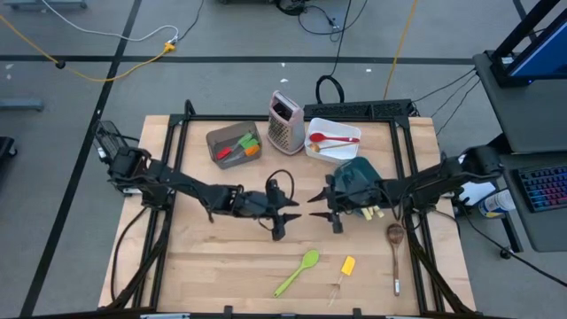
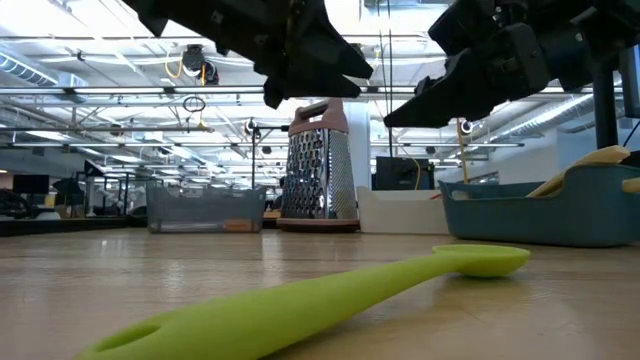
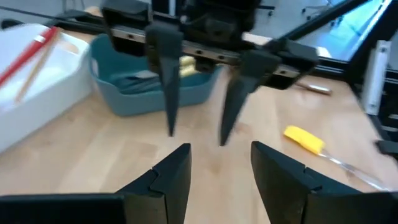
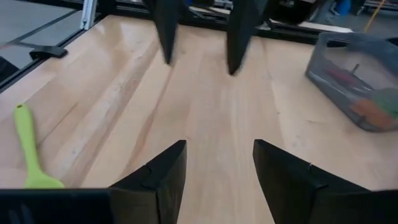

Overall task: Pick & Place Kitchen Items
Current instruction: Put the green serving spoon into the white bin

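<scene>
Wooden surface: light planks inside a black frame, both arms over its middle.
Left pincer: released, nothing held, hanging above bare wood at centre, facing the right pincer.
Right pincer: released, nothing held, just opposite the left one, near the teal container; a small gap between the two.
Green spoon: flat on the wood near the front edge, below both pincers; fills the foreground in the low view.
Yellow spatula: flat, just right of the green spoon, thin shaft pointing to the front edge.
Wooden spoon: flat at front right, bowl toward the back, metal-looking end toward the front.
Red spoon: lying in the white container at the back.
Grey container: back left of centre, holds red, green and orange utensils; exact types unclear.
Teal container: beside the right arm, cream-coloured handles stick out its front side.
Grater: upright metal box with pink trim, between the grey and white containers.
</scene>
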Tool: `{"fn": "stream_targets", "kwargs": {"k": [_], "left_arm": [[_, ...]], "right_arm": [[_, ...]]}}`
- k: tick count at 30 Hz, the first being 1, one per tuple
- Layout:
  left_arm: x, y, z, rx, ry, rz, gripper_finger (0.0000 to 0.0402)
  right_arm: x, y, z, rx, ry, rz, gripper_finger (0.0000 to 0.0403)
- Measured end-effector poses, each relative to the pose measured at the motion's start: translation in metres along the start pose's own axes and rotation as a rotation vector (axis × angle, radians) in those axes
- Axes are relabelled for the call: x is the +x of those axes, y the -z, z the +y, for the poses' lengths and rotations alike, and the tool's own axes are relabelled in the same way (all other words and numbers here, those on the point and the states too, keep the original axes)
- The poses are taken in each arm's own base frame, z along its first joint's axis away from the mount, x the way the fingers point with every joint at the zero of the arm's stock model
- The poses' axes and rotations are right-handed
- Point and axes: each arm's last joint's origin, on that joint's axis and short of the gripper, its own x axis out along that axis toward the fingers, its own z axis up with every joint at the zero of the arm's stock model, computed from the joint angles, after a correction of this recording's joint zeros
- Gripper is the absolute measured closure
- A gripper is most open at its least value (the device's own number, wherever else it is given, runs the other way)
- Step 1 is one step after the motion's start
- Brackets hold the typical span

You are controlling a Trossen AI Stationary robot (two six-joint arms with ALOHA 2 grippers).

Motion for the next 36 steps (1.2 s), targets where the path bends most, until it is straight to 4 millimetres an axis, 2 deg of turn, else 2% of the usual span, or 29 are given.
{"fn": "stream_targets", "kwargs": {"k": [14,24,30,36], "left_arm": [[-0.012,0.012,-0.039,-0.023,0.106,0.024,0.0229],[-0.023,0.020,-0.064,-0.047,0.173,0.042,0.0229],[-0.033,0.026,-0.082,-0.046,0.200,0.045,0.0229],[-0.042,0.032,-0.096,-0.100,0.167,0.027,0.0229]], "right_arm": [[0.014,0.000,0.042,0.066,-0.142,-0.137,0.0227],[0.010,0.001,0.074,0.200,-0.261,-0.151,0.0232],[0.003,-0.003,0.092,0.198,-0.187,-0.210,0.0232],[0.000,-0.004,0.097,0.216,-0.126,-0.232,0.0232]]}}
